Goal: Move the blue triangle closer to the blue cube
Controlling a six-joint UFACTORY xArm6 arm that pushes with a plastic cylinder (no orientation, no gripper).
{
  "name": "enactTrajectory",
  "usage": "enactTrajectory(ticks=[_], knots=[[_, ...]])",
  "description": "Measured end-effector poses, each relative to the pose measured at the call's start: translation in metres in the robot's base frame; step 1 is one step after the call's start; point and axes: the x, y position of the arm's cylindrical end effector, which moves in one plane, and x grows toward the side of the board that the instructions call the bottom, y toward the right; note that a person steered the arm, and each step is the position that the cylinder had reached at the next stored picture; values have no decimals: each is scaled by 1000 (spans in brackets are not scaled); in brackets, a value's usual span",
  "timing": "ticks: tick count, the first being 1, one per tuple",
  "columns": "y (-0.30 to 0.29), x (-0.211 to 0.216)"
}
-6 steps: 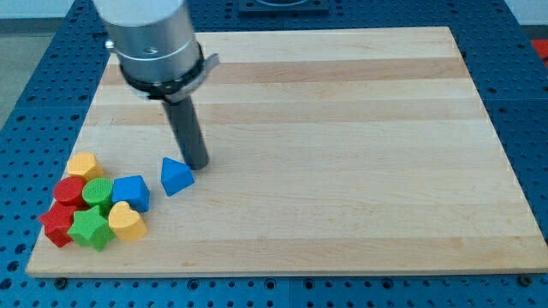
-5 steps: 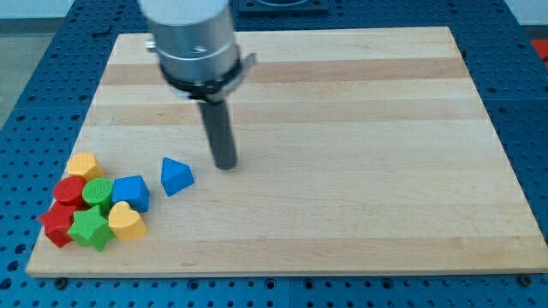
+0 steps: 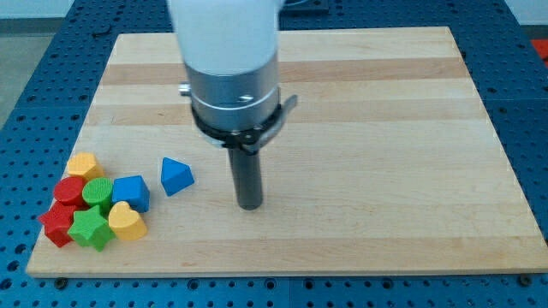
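My tip (image 3: 249, 205) rests on the wooden surface (image 3: 385, 171), the lower end of the straight dark rod that serves as the tool; it has no jaws to spread or press together, and it pinches nothing and touches no block.

The blue triangle (image 3: 176, 175) lies to the view's left of my tip and slightly toward the view's top, apart from it with bare wood between. Further to the view's left of my tip, just beside the triangle with a narrow gap showing, sits the blue cube (image 3: 131, 192), at about the height of my tip in the view.

The rest of the blocks crowd around the cube, all well to the view's left of my tip. A yellow heart-like block (image 3: 126, 222) sits just below the cube toward the view's bottom, touching or nearly touching it. A green cylinder-like block (image 3: 98, 193) is against the cube's left side. A green star-like block (image 3: 89, 229) lies beside the yellow heart. 2 red blocks, 1 rounded (image 3: 68, 191) and 1 star-like (image 3: 56, 224), are furthest from my tip. A second yellow block (image 3: 83, 164) sits at the cluster's top
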Motion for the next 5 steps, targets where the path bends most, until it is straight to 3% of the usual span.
enactTrajectory(ticks=[2, 5], knots=[[-65, -32], [-114, -39]])
